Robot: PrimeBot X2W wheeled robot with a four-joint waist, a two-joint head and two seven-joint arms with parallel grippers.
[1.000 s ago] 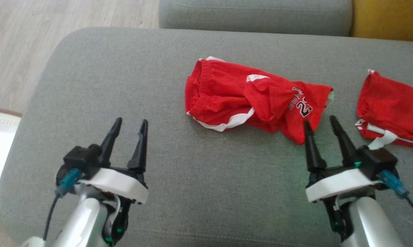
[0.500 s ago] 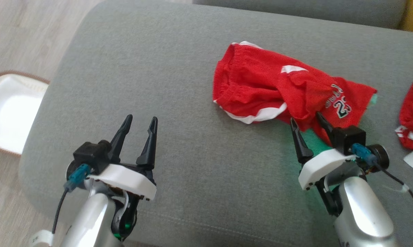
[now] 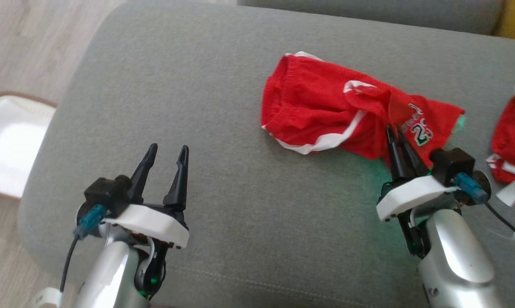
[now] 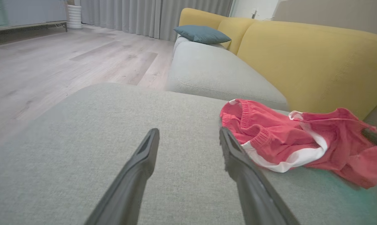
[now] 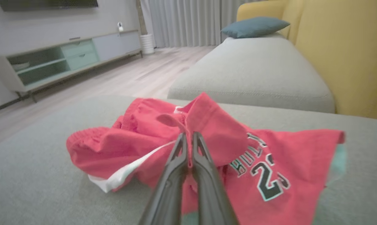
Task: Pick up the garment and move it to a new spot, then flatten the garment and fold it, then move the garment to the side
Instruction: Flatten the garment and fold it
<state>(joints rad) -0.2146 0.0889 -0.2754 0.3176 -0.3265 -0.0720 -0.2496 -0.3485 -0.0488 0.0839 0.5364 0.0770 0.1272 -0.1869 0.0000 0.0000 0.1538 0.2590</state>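
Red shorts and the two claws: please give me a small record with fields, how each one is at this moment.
garment: red shorts, crumpled, white trim, number 23 facing up
surface: grey cushion
right claw: shut, pinching a raised fold of the shorts
left claw: open, holding nothing, apart from the shorts
nearby: second red garment at the right edge
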